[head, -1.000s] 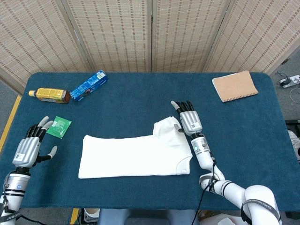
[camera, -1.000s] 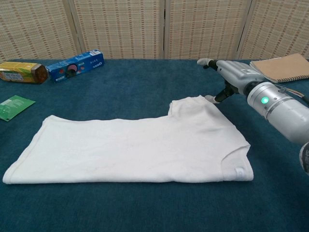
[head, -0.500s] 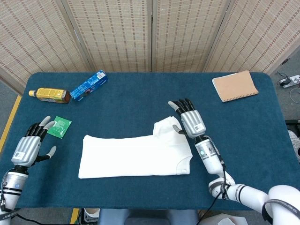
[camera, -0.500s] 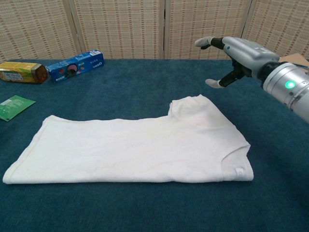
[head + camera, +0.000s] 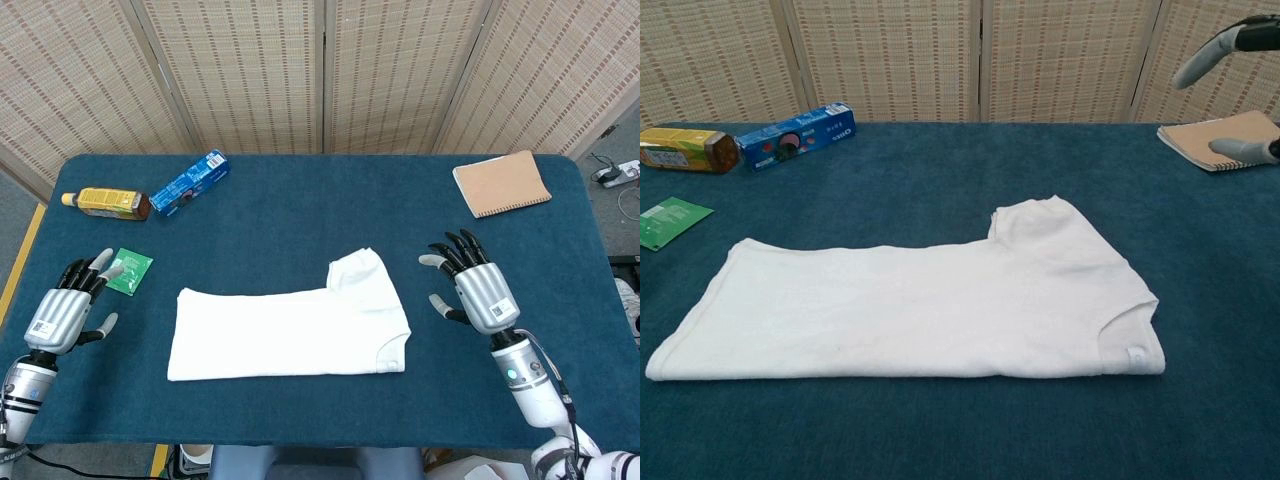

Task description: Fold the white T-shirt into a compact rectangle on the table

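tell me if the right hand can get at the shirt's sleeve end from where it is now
Probably yes. The right hand is open above bare table just beside the white T-shirt, and nothing lies between it and the sleeve.

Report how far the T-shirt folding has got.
Done: the white T-shirt lies folded lengthwise into a long band, one sleeve sticking out. In hand: nothing; the left hand and right hand are open, clear of the cloth. Left: tucking the sleeve and folding the band into a compact rectangle.

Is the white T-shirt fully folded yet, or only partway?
Partway: the white T-shirt lies folded into a long strip, one sleeve sticking out, not a compact rectangle.
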Available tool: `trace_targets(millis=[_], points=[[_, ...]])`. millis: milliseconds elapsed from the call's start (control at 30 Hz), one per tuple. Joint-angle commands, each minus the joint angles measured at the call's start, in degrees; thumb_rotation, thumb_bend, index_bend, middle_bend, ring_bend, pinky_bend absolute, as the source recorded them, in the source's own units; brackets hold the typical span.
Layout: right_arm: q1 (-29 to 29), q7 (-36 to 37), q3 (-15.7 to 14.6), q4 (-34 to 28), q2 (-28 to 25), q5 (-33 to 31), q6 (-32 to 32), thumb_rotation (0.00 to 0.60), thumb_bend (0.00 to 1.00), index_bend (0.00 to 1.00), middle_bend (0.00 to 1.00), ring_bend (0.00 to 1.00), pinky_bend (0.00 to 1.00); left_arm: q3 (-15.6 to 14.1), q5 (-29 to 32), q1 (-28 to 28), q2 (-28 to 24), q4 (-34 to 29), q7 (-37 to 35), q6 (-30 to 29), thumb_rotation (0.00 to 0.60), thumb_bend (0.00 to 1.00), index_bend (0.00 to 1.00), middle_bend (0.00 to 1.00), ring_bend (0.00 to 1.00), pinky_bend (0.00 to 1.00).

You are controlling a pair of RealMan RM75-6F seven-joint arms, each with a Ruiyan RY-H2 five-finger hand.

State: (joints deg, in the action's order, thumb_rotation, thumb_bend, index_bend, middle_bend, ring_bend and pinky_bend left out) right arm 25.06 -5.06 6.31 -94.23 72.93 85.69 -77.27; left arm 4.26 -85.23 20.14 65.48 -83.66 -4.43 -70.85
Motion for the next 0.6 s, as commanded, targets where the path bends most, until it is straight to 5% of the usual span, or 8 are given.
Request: trace_targets(millis=[33, 600], points=[[-2.17, 0.30, -1.21, -2.47, -2.82, 1.99, -2.45, 0.600, 0.25, 0.30, 0.23, 0.07, 0.00, -1.80, -5.11, 2.15, 2.37, 7.03, -3.62, 0.60, 0.600, 0.38, 0.22, 0.02, 0.00, 0.00], [-7.02, -3.37, -3.95, -8.89, -7.88, 5.95, -5.39, 0.600, 0.25, 0.34, 0.23, 0.07, 0.00, -9.02, -21.49, 9.00, 17.31, 36.52, -10.05, -5.72, 0.600, 0.31, 0.25, 0.02, 0.00, 0.00]])
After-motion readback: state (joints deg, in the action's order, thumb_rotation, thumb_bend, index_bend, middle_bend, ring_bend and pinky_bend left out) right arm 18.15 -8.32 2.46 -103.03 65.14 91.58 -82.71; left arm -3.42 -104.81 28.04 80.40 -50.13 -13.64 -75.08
